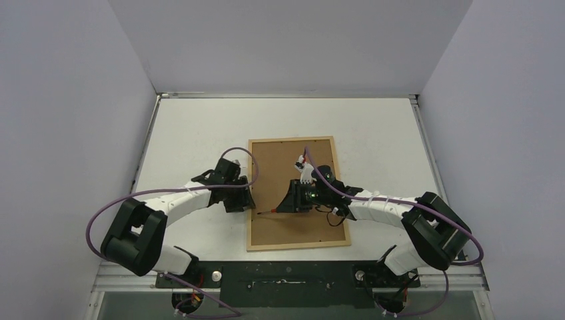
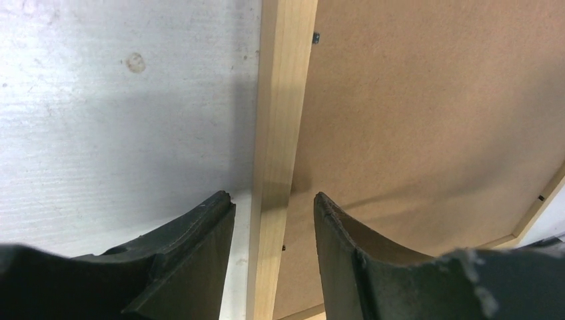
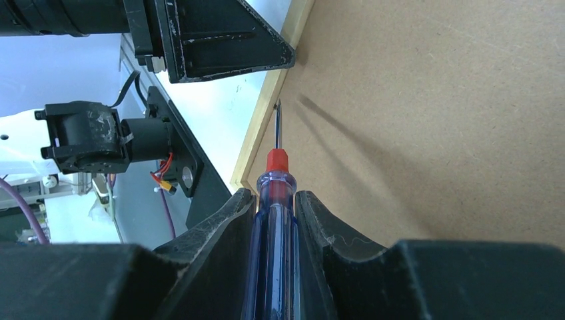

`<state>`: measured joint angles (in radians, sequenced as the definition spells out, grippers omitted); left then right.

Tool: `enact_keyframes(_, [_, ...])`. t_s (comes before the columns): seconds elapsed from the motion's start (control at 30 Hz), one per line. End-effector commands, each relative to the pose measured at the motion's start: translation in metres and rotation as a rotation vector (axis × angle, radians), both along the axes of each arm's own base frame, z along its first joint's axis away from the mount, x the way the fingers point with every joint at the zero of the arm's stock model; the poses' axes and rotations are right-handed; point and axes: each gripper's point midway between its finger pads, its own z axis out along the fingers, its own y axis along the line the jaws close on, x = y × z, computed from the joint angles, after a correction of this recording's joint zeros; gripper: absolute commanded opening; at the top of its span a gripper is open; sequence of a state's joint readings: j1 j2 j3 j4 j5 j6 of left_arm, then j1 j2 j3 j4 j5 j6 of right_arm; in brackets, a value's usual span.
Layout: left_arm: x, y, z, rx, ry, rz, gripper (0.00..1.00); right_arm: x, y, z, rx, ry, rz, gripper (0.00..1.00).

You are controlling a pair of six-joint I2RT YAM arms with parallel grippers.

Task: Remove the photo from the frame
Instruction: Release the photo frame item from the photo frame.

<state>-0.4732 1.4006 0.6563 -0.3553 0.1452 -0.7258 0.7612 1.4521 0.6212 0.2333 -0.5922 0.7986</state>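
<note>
The left claw [image 2: 273, 200] stands spread. Its 2 dark fingers [image 2: 200, 247] straddle the left rail of the rectangular frame of thin pale wooden moulding [image 2: 280, 100]. 1 finger hangs over the table side and the other over the panel side, with a gap showing between each finger and the wood. A small metal tab [image 2: 316, 37] sits on the inner edge of that rail, further along it.

The right claw [image 3: 274, 193] is pinched on the translucent blue plastic handle of a screwdriver with a red collar and a thin metal shaft [image 3: 276, 167]. The shaft points away from the claw. Its tip lies at the seam where the flat brown fibreboard backing panel [image 3: 433, 120] meets the same left rail, near the left claw. The tool casts a long thin shadow across the panel.

From the top view, the frame [image 1: 293, 140] lies flat, back side up, in the middle of the white table [image 1: 193, 127], with the backing panel filling it. Its long sides run away from the arm bases. The left claw [image 1: 241, 200] is at the frame's left edge, and the right claw [image 1: 293, 200] reaches in over the panel from the right, so the 2 sit near each other at the lower left part of the frame.
</note>
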Motion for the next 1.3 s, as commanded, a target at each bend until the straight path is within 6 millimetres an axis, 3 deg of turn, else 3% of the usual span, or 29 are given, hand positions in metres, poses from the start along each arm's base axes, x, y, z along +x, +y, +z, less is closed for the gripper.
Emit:
enact_keyframes(0.0, [0.004, 0.008, -0.01, 0.103, 0.016, 0.024, 0.45, 0.009, 0.004, 0.002, 0.013, -0.034, -0.032, 0.0])
enact_keyframes(0.23, [0.005, 0.011, -0.015, 0.204, 0.041, 0.006, 0.32, 0.009, 0.007, -0.002, 0.038, -0.001, -0.06, 0.0])
enact_keyframes(0.77, [-0.01, 0.002, -0.023, 0.214, 0.061, -0.021, 0.0, -0.008, 0.008, -0.009, 0.059, 0.058, -0.024, 0.0])
enact_keyframes(1.27, [-0.012, -0.014, -0.014, 0.129, 0.045, -0.074, 0.0, -0.01, 0.01, -0.017, 0.057, 0.084, -0.03, 0.0])
